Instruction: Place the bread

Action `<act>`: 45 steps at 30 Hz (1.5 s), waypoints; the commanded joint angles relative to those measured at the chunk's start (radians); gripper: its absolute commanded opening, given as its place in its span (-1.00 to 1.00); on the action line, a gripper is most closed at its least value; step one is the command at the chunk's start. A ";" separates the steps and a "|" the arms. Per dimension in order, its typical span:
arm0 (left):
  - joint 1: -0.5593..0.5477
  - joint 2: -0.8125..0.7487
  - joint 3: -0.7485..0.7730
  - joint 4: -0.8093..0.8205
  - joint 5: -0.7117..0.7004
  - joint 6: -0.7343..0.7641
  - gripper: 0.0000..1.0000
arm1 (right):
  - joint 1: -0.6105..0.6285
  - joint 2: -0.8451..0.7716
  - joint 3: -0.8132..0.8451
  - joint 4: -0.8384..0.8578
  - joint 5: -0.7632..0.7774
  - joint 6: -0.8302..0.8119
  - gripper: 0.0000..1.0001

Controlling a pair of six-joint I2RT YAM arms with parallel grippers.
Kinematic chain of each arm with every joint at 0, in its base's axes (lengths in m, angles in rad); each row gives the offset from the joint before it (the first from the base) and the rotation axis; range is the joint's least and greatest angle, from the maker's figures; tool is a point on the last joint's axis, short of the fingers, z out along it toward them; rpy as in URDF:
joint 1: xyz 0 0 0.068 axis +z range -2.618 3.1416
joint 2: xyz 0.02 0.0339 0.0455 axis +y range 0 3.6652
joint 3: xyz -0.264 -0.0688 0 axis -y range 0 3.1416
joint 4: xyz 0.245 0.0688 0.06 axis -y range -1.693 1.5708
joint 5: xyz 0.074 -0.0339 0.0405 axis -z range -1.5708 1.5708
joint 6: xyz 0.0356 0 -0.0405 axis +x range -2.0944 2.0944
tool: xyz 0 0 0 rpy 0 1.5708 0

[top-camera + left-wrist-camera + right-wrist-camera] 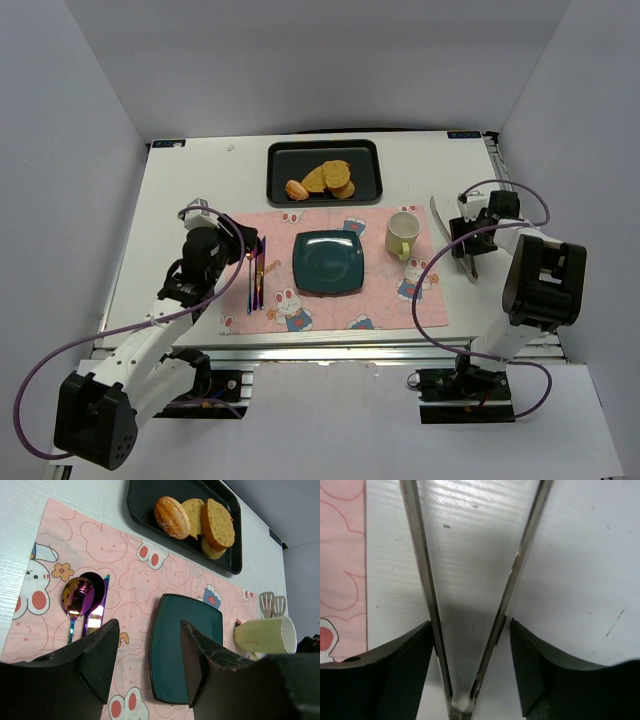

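The bread [325, 180] is a seeded bun and several slices on a black tray [280, 160] at the back; the left wrist view shows the bread [195, 520] on this tray [142, 510] too. A dark teal plate [328, 262] lies bare on the pink placemat [340, 310]. My left gripper [248, 243] hovers open over the mat's left side, with the plate [185, 650] ahead of its jaws [149, 625]. My right gripper [468, 240] sits low at the table's right, its jaws [470, 625] closing around the two arms of metal tongs [422, 570] near their hinge.
A pale yellow cup [402, 233] stands right of the plate. A shiny spoon [76, 597] and other cutlery [256, 280] lie on the mat's left part, close under my left gripper. Grey walls enclose the table on three sides.
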 commanded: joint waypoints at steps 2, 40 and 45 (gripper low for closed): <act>0.003 -0.007 0.012 -0.005 -0.015 0.011 0.23 | 0.016 0.053 0.008 0.038 0.010 -0.073 0.23; 0.003 -0.020 0.077 -0.088 -0.034 -0.035 0.23 | 0.332 0.314 0.872 -0.247 -0.602 0.555 -0.08; 0.003 -0.009 0.083 -0.088 -0.040 -0.044 0.23 | 0.332 0.325 0.883 -0.192 -0.569 0.589 -0.10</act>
